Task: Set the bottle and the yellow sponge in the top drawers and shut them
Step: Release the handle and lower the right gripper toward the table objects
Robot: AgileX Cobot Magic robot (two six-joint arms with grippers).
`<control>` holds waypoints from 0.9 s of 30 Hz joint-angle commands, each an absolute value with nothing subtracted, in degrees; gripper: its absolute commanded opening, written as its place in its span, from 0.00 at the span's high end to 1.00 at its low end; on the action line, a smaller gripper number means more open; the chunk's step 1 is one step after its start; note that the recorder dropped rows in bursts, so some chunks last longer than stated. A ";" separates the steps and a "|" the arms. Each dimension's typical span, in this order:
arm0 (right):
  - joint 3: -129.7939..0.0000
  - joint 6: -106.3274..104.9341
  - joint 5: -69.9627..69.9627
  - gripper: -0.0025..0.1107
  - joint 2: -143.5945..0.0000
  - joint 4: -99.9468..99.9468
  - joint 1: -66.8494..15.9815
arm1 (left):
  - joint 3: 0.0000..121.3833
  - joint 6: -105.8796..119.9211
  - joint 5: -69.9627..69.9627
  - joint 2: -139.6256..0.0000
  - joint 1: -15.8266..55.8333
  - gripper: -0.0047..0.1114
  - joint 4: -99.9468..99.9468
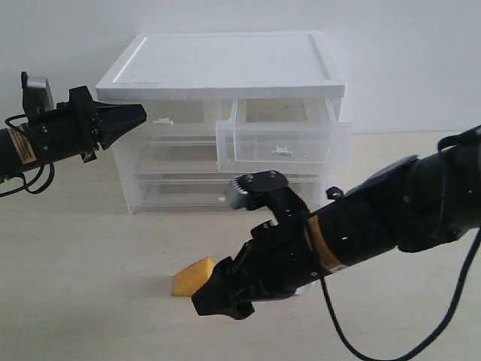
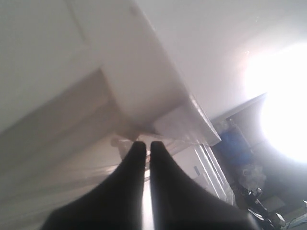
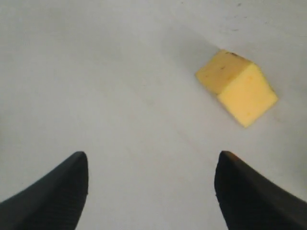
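The yellow sponge [image 1: 192, 277] [image 3: 236, 87] lies on the table in front of the cabinet. My right gripper [image 1: 219, 299] [image 3: 152, 160] hovers low just beside it, open, with nothing between its fingers. The right top drawer [image 1: 282, 141] is pulled out, its white clip handle [image 1: 282, 150] facing forward. The left top drawer [image 1: 174, 114] sits pushed in. My left gripper [image 1: 140, 113] [image 2: 147, 143] is shut and empty, its tips close to that drawer's front at the cabinet's upper left corner. A bit of the white bottle shows just below my right arm.
The white drawer cabinet [image 1: 225, 64] stands at the back of the table, with two full-width drawers [image 1: 180, 192] below the top pair. My right arm [image 1: 391, 214] stretches across the right front of the table. A wall is behind.
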State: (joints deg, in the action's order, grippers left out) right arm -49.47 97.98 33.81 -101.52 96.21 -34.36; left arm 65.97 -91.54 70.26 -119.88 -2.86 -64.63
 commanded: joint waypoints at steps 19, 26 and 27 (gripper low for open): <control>-61.87 76.79 2.30 0.39 -111.30 99.95 -46.42 | 66.37 -91.18 69.36 -119.79 -2.81 0.93 -60.95; -64.64 74.42 7.70 0.39 -115.25 99.95 -46.42 | 66.37 -90.78 68.95 -119.79 -2.81 0.93 -60.37; -64.64 74.18 6.56 0.39 -115.56 99.95 -46.42 | 66.37 -90.78 68.95 -119.79 -2.81 0.93 -60.37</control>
